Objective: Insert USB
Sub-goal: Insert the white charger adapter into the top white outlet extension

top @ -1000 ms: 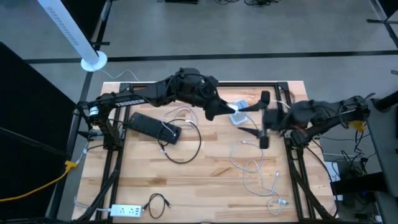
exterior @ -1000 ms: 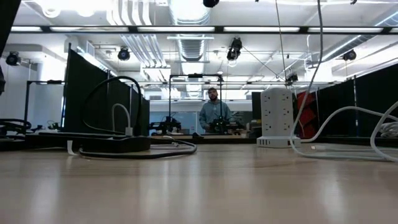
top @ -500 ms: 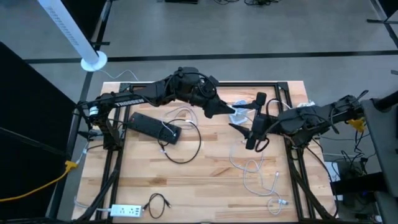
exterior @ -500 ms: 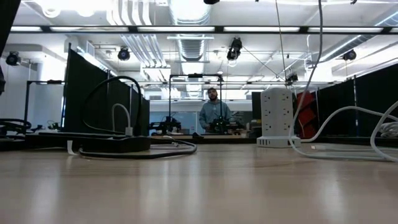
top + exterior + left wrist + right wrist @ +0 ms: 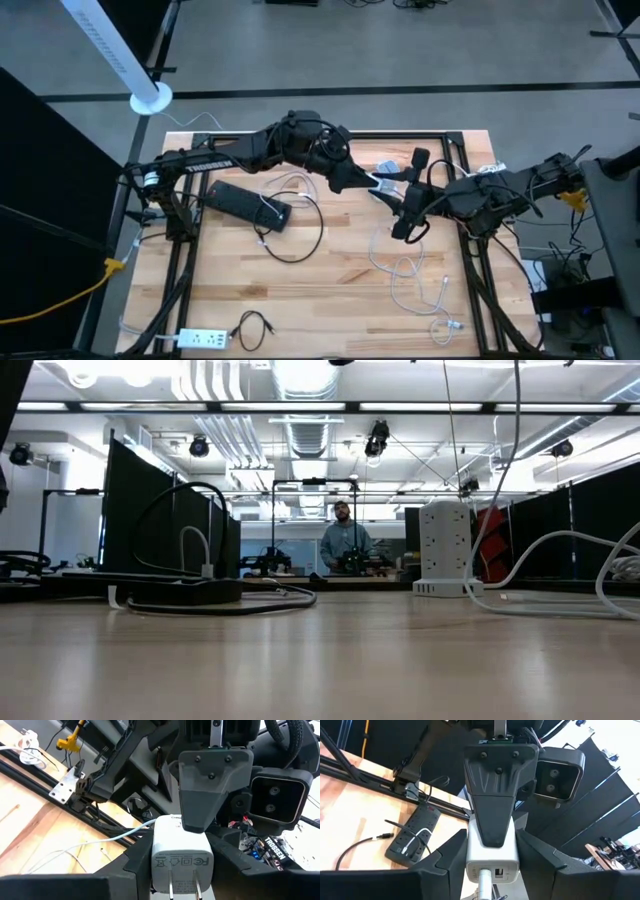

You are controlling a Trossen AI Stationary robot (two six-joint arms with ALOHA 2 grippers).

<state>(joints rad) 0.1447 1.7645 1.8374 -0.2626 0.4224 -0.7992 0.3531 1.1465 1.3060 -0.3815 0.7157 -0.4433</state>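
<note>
Since half a second ago the right gripper [image 5: 385, 186] has closed in on the left gripper [image 5: 374, 181] so the two now meet mid-air, the right fingers drawn in around the charger. Left fingers [image 5: 125, 870] pinch the white USB charger [image 5: 182, 858] on its sides, prongs facing the left wrist camera. Between the right fingers [image 5: 451, 855] sits the charger's port face [image 5: 492, 868] with a white USB cable [image 5: 483, 886] seated at the port; whether those fingers press it, can't tell. Insertion looks done or nearly done. No containers in view; black power strip [image 5: 247, 203] lies on table [image 5: 330, 290], well apart from both.
</note>
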